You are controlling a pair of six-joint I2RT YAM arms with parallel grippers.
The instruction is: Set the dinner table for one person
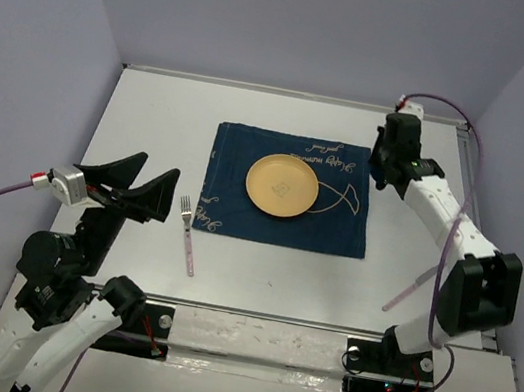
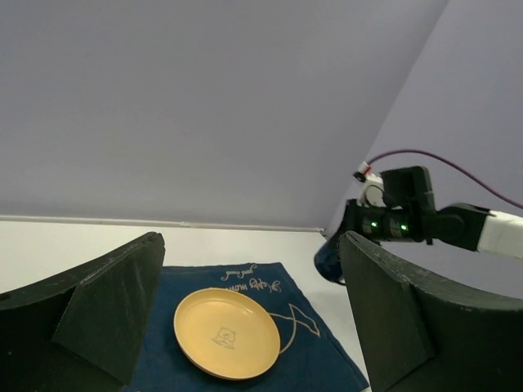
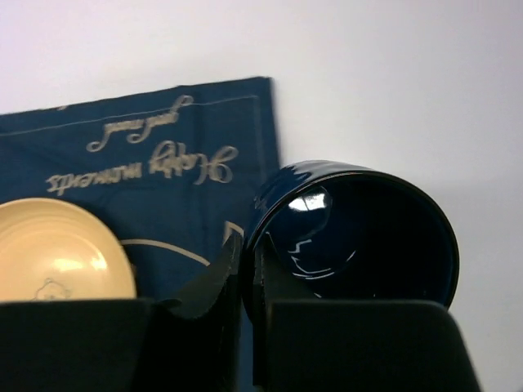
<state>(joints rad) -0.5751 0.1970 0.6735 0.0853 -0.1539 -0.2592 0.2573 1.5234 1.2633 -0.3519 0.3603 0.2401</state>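
The white dinner table [image 1: 154, 116] carries a dark blue cloth mat [image 1: 337, 232] with a yellow plate [image 1: 282, 184] on it. A fork with a pink handle [image 1: 187, 234] lies just left of the mat. My right gripper [image 1: 385, 173] is at the mat's far right corner, shut on the rim of a dark blue cup [image 3: 368, 237], one finger inside and one outside [image 3: 248, 253]. The cup also shows in the left wrist view [image 2: 328, 260]. I cannot tell whether it touches the table. My left gripper [image 1: 156, 177] is open and empty, raised left of the fork [image 2: 249, 245].
Grey walls close the table on three sides. A metal rail [image 1: 471, 162] runs along the right edge. Both arm bases stand at the near edge, with purple cables looping off each arm.
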